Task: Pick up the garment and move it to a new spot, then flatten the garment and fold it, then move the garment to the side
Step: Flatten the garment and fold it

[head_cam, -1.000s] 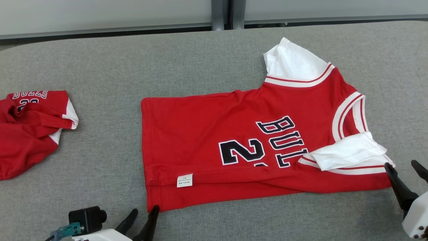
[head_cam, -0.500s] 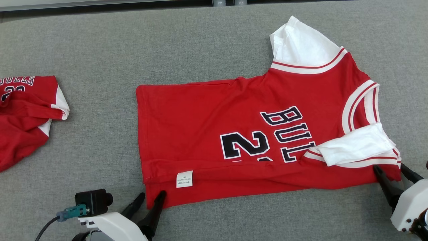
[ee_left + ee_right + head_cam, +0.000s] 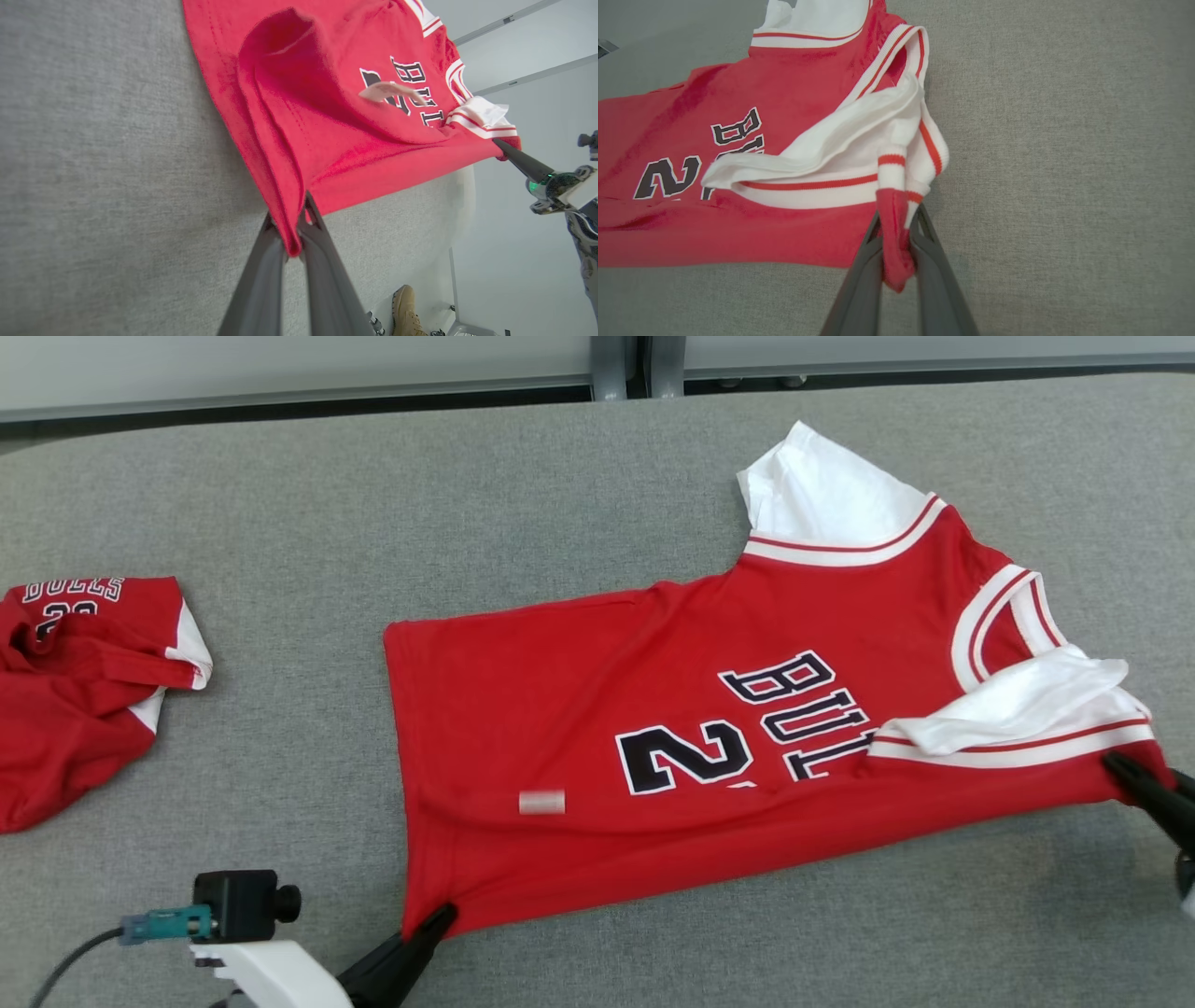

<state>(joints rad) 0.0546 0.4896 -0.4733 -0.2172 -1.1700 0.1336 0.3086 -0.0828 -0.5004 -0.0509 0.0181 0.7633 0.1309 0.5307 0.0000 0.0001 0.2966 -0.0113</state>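
1. At the far left, a second red jersey point(image 3: 84, 691), crumpled on the grey worktop point(image 3: 280, 523) and cut by the border of the head view; well apart from the task's garment, with a wide bare strip between.
2. At the lower left, near the front edge, a black camera block point(image 3: 238, 903) on the left wrist.
3. Just beside it, the left hand point(image 3: 434, 919), clamped on the near hem corner of the garment point(image 3: 579, 709); in the left wrist view, red cloth pinched between both dark fingers.
4. From centre to right, the garment: a red jersey with black letters and number, spread on the worktop, hem to the left, neck to the right, near long edge pulled taut between the two hands. A small pale label point(image 3: 541, 802), blurred, near the hem.
5. Behind the garment, open worktop up to the far edge, then a grey post point(image 3: 616, 364); in front, a narrower bare strip.
6. Toward the right, one white sleeve point(image 3: 822, 495) pointing to the far side, the other white sleeve point(image 3: 1018, 705) folded over the red front.
7. At the right border, the right hand point(image 3: 1125, 770), closed tight on the near shoulder corner, red and white-striped cloth between the fingers; bare worktop beyond.
8. Past the worktop's end in the left wrist view, a tan shoe point(image 3: 406, 308) on the floor.
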